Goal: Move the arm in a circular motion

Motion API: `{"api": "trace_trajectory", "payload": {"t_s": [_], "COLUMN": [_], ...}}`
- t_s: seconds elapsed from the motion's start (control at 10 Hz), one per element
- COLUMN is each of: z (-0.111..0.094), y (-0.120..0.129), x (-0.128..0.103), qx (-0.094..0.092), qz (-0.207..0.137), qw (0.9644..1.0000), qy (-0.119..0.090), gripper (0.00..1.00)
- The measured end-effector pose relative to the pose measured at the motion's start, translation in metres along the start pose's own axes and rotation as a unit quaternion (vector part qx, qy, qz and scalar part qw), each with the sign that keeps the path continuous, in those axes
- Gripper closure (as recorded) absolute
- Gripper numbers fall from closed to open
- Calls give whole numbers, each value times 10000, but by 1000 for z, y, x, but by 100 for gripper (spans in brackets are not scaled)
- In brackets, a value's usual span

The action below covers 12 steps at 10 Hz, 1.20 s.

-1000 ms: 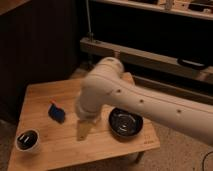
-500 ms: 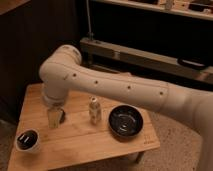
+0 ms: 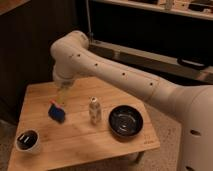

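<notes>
The thick cream-white arm (image 3: 125, 75) with small dark dots reaches from the lower right up to a rounded elbow (image 3: 70, 47) above the table's back left. From there it bends down to a narrow pale end piece. The gripper (image 3: 63, 94) hangs over the back left part of the wooden table (image 3: 75, 135), just above and behind a blue object (image 3: 56, 112). It is apart from that object.
A small pale bottle (image 3: 94, 110) stands upright mid-table. A black bowl (image 3: 125, 121) sits to its right. A white cup with a dark inside (image 3: 27, 141) is at the front left corner. Dark shelving with a metal rail (image 3: 150, 55) runs behind the table.
The elbow and end piece have swung from the table's front left toward the back and a little right. The blue object, hidden before, now shows. One second ago the arm was over mid-table.
</notes>
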State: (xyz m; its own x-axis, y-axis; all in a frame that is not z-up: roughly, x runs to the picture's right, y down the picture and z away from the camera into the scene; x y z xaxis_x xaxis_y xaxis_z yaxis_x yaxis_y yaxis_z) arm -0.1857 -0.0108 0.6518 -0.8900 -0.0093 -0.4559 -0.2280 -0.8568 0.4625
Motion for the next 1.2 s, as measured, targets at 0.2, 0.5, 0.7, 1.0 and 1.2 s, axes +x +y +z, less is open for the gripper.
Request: {"api": "trace_trajectory", "payload": {"t_s": [0.2, 0.5, 0.7, 1.0, 1.2], "z": [-1, -10, -22, -52, -79], "y": [27, 54, 44, 0, -45], "x": [-40, -125, -172, -228, -250], "qx": [-48, -106, -131, -207, -282], "qz": [273, 952, 1307, 1789, 2004], "qw": [9996, 9947, 9899, 9806, 9751], "qy": [-115, -384, -541, -770, -910], "gripper": [20, 20, 20, 20, 20]}}
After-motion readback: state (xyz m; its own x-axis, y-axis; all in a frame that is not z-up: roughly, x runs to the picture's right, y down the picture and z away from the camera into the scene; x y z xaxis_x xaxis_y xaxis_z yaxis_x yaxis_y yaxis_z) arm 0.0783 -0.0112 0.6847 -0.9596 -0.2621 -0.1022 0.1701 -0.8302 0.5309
